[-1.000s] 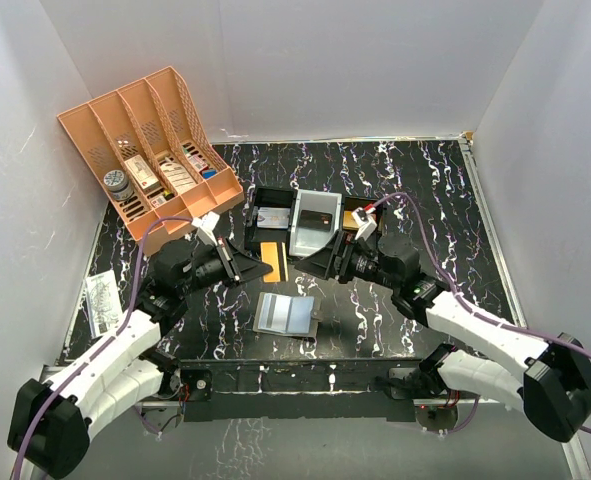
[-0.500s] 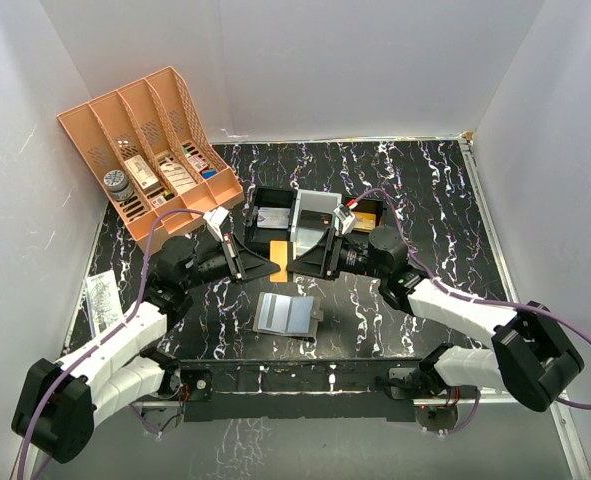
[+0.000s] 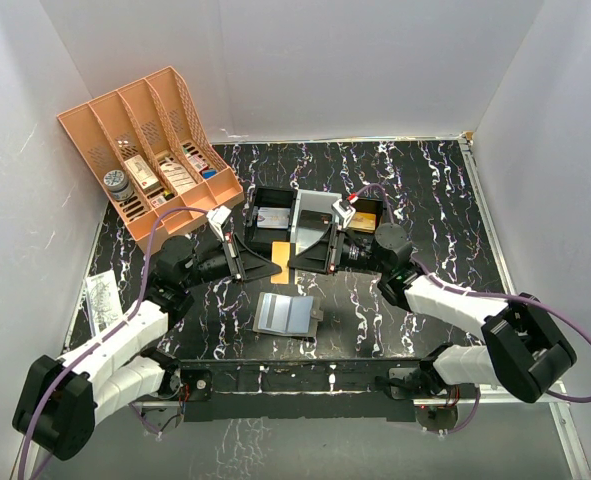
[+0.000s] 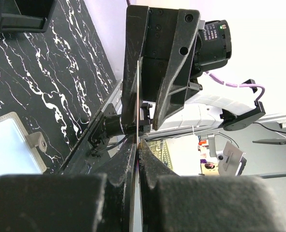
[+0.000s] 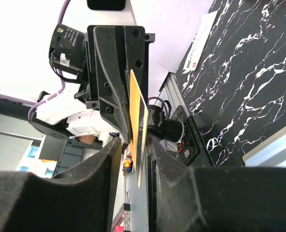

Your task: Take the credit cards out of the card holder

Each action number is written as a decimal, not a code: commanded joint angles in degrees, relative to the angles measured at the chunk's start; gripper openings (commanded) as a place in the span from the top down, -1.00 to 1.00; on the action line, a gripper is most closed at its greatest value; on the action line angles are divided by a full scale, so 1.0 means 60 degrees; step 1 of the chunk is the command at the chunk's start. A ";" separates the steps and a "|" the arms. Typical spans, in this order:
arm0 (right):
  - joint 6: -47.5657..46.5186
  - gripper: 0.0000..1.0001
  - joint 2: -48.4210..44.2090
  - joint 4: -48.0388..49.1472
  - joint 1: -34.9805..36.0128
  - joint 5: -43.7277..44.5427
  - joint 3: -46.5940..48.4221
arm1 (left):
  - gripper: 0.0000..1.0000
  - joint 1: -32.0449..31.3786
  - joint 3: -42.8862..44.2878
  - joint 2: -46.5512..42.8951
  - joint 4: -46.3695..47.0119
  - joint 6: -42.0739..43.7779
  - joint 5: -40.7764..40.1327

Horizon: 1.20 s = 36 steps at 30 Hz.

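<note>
Just in front of the black tray [image 3: 271, 191], over its near edge, the two grippers meet tip to tip with the orange card [image 3: 279, 250] standing on edge between them. The left gripper [image 3: 267, 266] pinches that card: in its wrist view the fingers are pressed together on the thin edge. The right gripper [image 3: 297, 262] faces it with its fingers slightly spread, one on each side of the card; in the right wrist view a sliver of background shows between a finger and the card's face. The card holder [image 3: 285, 314] lies open and flat on the marbled table [image 3: 415, 190], nearer the arm bases than the tray, its grey-blue inside up and its closing tab [image 3: 318, 320] at the right; neither gripper touches it. A flat grey card [image 3: 271, 216] lies in the tray's left compartment. The right arm crosses the tray's right compartment and hides part of a yellowish item there. Behind and left of the tray stands the orange lattice organiser [image 3: 95, 130], holding small boxes. A paper slip [image 3: 100, 300] lies well left of the tray.
</note>
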 commanded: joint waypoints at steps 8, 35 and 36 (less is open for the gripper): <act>0.0658 0.70 0.0367 0.1708 -0.0017 -0.0678 0.0145 | 1.00 0.0037 0.0067 0.0251 0.1146 -0.0422 0.0488; -0.1360 1.00 -0.1145 -0.1905 -0.0486 0.0856 0.0487 | -0.96 0.0036 0.1387 -0.1135 -0.4848 0.2557 -0.2128; -0.1923 1.00 -0.1339 -0.2533 -0.0512 0.1133 0.0625 | -0.97 0.0038 0.1444 -0.1217 -0.5207 0.2645 -0.2374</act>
